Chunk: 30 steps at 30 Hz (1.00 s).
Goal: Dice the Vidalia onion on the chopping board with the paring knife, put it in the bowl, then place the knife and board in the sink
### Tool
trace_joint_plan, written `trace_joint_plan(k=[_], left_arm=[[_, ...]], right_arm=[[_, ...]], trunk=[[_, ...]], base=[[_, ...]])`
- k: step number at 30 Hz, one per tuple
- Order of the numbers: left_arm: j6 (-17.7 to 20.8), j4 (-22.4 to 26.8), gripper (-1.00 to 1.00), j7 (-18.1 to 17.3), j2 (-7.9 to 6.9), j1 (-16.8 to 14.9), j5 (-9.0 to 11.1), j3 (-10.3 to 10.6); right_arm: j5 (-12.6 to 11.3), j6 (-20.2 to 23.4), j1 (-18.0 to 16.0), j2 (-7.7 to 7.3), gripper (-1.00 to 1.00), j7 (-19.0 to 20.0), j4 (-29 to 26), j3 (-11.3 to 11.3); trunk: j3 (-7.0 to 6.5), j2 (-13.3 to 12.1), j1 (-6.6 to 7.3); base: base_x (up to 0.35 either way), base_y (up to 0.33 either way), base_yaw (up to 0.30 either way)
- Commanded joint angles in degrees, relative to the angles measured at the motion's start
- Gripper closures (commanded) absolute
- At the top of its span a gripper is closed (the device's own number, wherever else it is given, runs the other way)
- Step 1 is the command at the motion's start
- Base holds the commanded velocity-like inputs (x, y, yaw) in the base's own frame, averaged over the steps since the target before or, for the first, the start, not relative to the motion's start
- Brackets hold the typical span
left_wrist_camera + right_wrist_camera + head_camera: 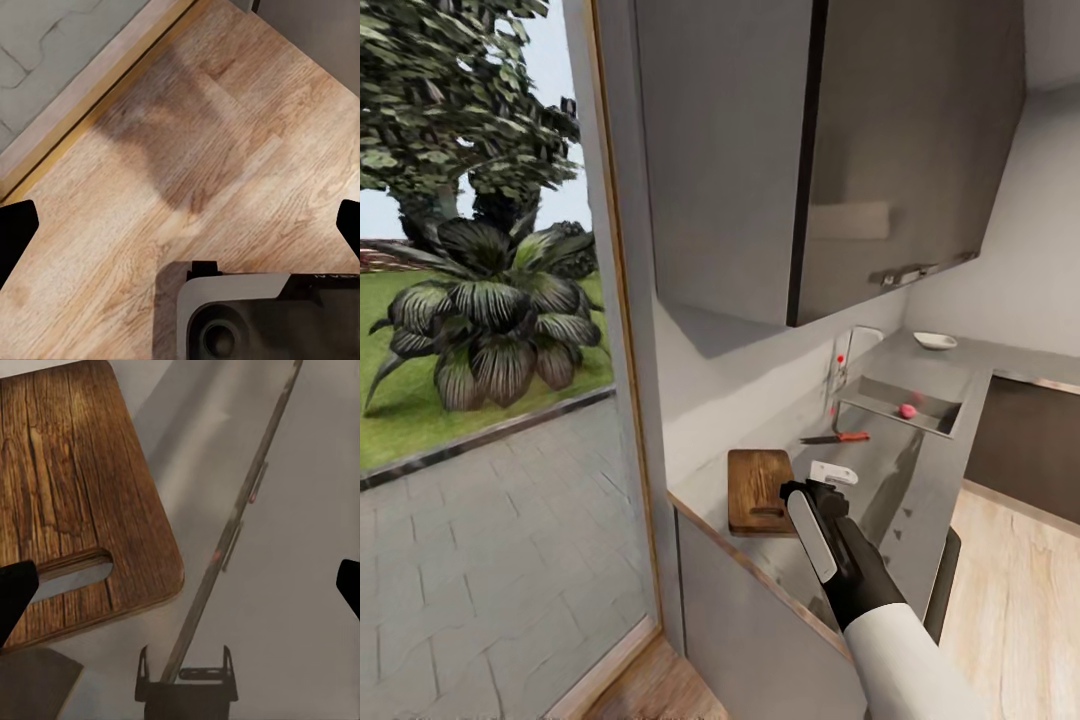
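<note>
Head view, we see our right gripper point(830, 478) spread wide and empty beside the chopping board point(759, 489), knife point(836, 438) beyond the board, onion point(908, 411) in the sink point(880, 398), left gripper point(180, 225) wide, empty, above wood floor point(247, 135).

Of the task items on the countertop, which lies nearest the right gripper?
The chopping board, just beside the right gripper. The paring knife lies farther along, the Vidalia onion sits in the sink, and the bowl is farthest.

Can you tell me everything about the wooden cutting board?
The rectangular brown wooden chopping board has rounded corners, dark streaky grain and a slot handle cut near one end. It lies flat on the grey glossy countertop, near its corner. Nothing rests on it. The open right gripper hovers just beside it, apparently not touching.
</note>
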<state>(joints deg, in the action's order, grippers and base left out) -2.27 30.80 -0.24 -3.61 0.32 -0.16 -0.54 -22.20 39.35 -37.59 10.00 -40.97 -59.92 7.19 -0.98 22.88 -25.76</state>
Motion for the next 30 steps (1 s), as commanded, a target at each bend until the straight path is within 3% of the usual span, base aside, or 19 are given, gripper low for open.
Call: trace_joint_plan(k=[1,18,30], left_arm=[[-0.11,0.05,-1.00,-0.03,0.00,0.03,-0.02,-0.06],[-0.11,0.05,-1.00,-0.03,0.00,0.03,-0.02,-0.07],[-0.11,0.05,-1.00,-0.03,0.00,0.03,-0.03,-0.07]], right_arm=[[-0.53,0.10,-0.02,0.00,-1.00,-0.53,-0.02,0.09],[-0.63,0.10,-0.02,0.00,-1.00,-0.52,0.14,0.04],[-0.57,0.03,-0.02,0.00,-1.00,-0.43,1.61,-0.08]], trunk=[[0.06,0.04,-0.02],[0.90,0.04,-0.02],[1.55,0.04,-0.02]], base=[[0.000,0.000,0.000],[0.117,0.101,0.000],[0.015,0.010,0.000]])
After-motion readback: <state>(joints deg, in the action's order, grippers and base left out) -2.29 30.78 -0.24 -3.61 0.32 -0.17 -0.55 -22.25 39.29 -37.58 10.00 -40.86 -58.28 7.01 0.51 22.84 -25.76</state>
